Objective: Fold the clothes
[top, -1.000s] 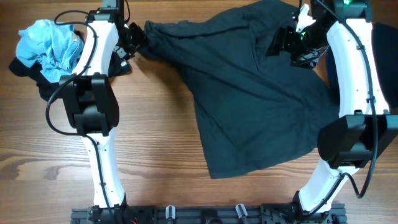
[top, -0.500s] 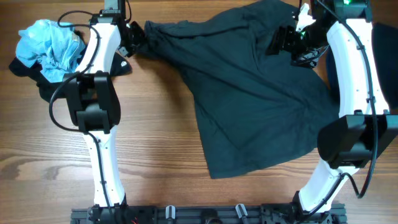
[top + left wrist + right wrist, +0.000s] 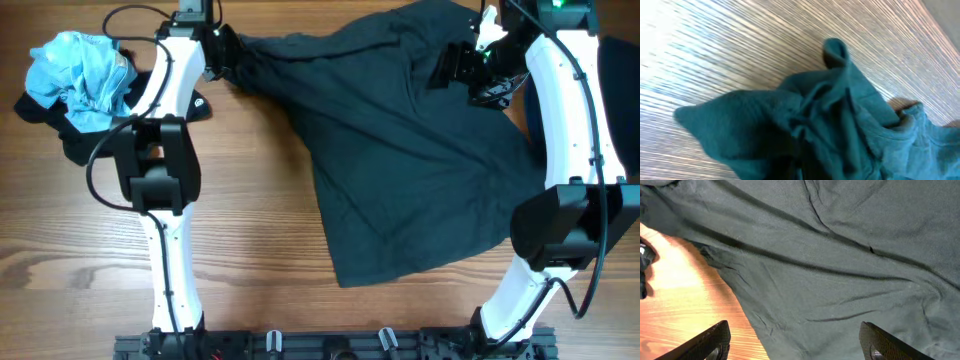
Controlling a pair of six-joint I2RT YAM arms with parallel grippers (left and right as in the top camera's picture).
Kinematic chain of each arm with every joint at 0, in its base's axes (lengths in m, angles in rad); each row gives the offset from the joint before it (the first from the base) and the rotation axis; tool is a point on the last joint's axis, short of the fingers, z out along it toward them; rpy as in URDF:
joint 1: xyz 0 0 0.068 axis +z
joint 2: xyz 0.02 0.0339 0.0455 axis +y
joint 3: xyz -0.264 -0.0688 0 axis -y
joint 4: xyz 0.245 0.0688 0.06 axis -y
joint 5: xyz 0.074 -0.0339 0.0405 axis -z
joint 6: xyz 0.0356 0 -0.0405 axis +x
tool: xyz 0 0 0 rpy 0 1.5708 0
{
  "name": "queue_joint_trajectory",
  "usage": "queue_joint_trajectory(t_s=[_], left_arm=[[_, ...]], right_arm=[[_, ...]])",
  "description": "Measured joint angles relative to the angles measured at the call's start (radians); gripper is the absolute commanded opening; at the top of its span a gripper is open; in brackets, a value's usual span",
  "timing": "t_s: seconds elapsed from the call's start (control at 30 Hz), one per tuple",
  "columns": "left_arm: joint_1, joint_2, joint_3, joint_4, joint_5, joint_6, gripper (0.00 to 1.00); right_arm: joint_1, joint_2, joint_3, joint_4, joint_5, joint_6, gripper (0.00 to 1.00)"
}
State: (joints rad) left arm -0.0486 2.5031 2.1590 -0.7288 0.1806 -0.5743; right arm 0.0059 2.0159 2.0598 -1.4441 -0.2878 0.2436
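A large black T-shirt (image 3: 400, 150) lies spread and rumpled across the middle and right of the wooden table. Its far-left end is drawn into a point, and my left gripper (image 3: 226, 50) is shut on it. In the left wrist view the bunched cloth (image 3: 830, 115) fills the lower frame and hides the fingers. My right gripper (image 3: 458, 66) hovers open over the shirt's upper right part. Its two dark fingertips (image 3: 707, 342) stand wide apart above the flat fabric (image 3: 840, 265), with nothing between them.
A crumpled light blue garment (image 3: 75, 65) rests on another black cloth (image 3: 65, 135) at the far left. More dark fabric (image 3: 625, 60) shows at the right edge. Bare wood (image 3: 250, 220) lies left of and in front of the shirt. A rail (image 3: 330, 345) runs along the near edge.
My left gripper has slid a little toward the far side of the table onto the shirt's pointed end and shut on it. The right arm has stayed where it was.
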Motion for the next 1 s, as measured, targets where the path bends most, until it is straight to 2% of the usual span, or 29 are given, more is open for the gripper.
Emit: queue_joint_trajectory(t_s=[0.13, 0.23, 0.4, 0.53, 0.63, 0.77, 0.9, 1.0], left_arm=[[-0.008, 0.000, 0.000, -0.024, -0.001, 0.012, 0.04], [-0.008, -0.011, 0.000, -0.120, -0.045, 0.023, 0.04], [-0.004, -0.171, -0.007, -0.302, -0.178, 0.063, 0.04], [0.005, -0.409, -0.002, -0.457, -0.267, 0.092, 0.04], [0.006, -0.486, 0.006, -0.609, -0.322, 0.102, 0.04], [0.006, -0.492, 0.004, -0.779, -0.381, 0.108, 0.04], [0.006, -0.492, 0.004, -0.780, -0.424, 0.110, 0.04], [0.014, -0.492, 0.004, -0.727, -0.423, 0.110, 0.04]], right_arm=[[0.000, 0.000, 0.000, 0.008, 0.000, -0.014, 0.83], [0.000, 0.000, 0.000, 0.013, 0.000, -0.015, 0.83], [0.000, 0.000, 0.000, 0.011, 0.000, -0.014, 0.83], [0.000, 0.000, 0.000, -0.007, 0.000, -0.014, 0.83], [0.000, 0.000, 0.000, -0.038, 0.000, -0.015, 0.83], [0.000, 0.000, 0.000, -0.139, 0.000, -0.021, 0.83], [0.018, 0.000, -0.005, -0.164, -0.004, -0.038, 0.83], [0.108, -0.001, -0.041, -0.163, -0.005, -0.040, 0.79]])
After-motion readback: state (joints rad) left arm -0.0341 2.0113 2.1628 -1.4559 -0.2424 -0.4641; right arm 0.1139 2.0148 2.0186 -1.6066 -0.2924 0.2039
